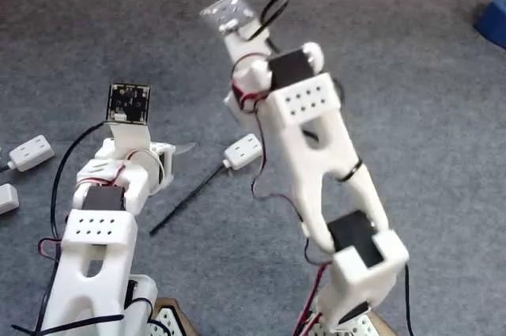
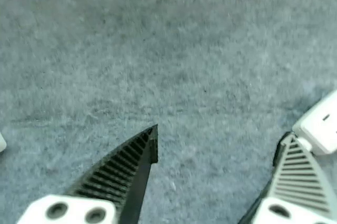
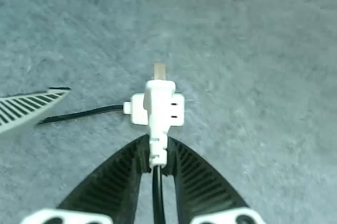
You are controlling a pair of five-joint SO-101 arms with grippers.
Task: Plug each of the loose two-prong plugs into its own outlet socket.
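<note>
Plug [image 3: 158, 92] with a brass prong, pinched tight between the fingers of the right gripper [image 3: 157, 150], is held well above a white socket [image 3: 176, 110] lying near the middle of the grey carpet [image 3: 253, 50]. From the socket a black cord [image 3: 84, 113] trails across the pile. Just beside that socket the left gripper [image 2: 221, 134] stands spread wide, holding nothing. Two more sockets [image 1: 30, 152] lie at the carpet's left edge, well apart from both arms.
</note>
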